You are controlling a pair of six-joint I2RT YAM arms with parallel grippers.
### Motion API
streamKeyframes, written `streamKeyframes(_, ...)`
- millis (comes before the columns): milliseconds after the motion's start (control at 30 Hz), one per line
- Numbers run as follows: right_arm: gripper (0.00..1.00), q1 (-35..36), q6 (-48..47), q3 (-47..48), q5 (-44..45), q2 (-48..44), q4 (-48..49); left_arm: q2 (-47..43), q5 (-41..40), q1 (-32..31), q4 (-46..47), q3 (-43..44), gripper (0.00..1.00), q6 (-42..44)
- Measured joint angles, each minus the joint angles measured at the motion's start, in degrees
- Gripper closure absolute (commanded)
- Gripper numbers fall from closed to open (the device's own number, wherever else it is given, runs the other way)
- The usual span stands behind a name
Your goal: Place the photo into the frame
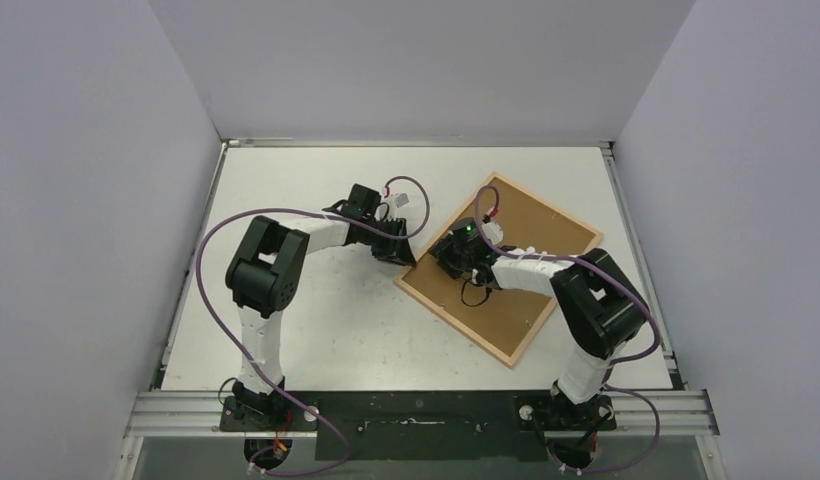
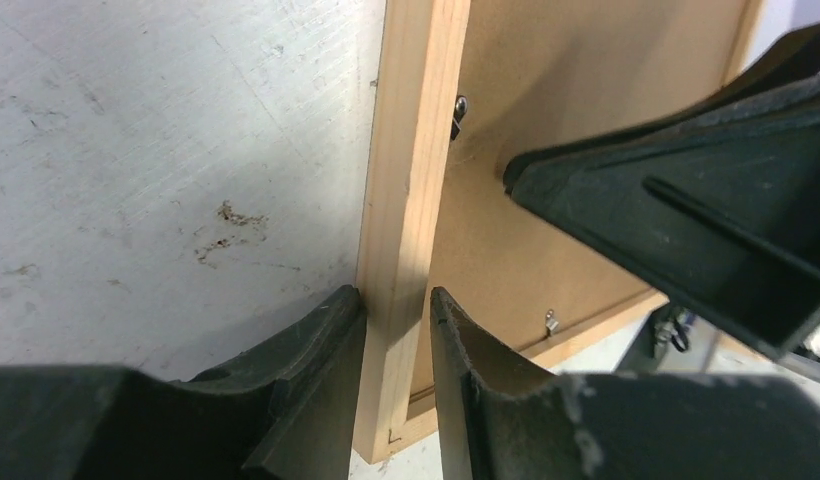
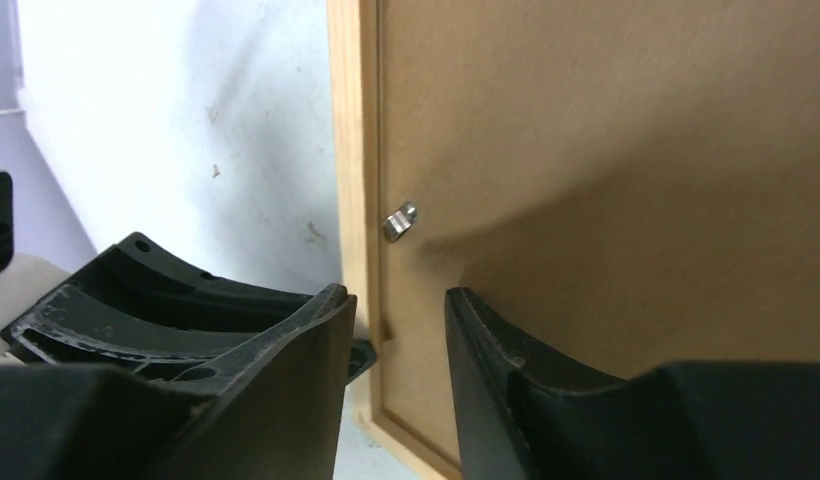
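The frame (image 1: 456, 322) is laid face down right of centre on the worktop (image 1: 336, 320). Its rail is apparently clamped by the left end effector (image 2: 396, 330), likely for steadying. The right end effector (image 3: 398, 320) is held apart beside a metal tab (image 3: 399, 222). The photo is not seen.

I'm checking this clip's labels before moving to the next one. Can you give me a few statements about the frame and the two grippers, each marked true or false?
1. The frame lies with its brown backing board facing up. True.
2. The photo lies on the table beside the frame. False: no photo shows in any view.
3. The left gripper has one finger on each side of the frame's wooden edge. True.
4. The right gripper hangs over bare table, well away from the frame. False: it is over the frame, at the seam between wooden edge and backing board, close to a metal tab, with its fingers apart.
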Motion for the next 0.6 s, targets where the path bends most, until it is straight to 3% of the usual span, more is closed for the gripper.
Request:
streamKeyframes(100, 0.77, 1.9, 5.6, -0.5, 1.6, 0.1, 1.5, -1.7, -4.0, -1.6, 1.5, -1.7, 0.75, 0.5)
streamKeyframes(267, 0.81, 3.7, 10.4, -1.1, 4.9, 3.0, 5.0, -2.7, -6.2, -2.6, 3.1, -3.0, 0.76, 0.5)
streamKeyframes(600, 0.71, 4.0, 8.5, -1.9, 10.2, 3.0, 7.9, -2.8, -6.6, -2.8, 3.2, -3.1, 0.77, 0.5)
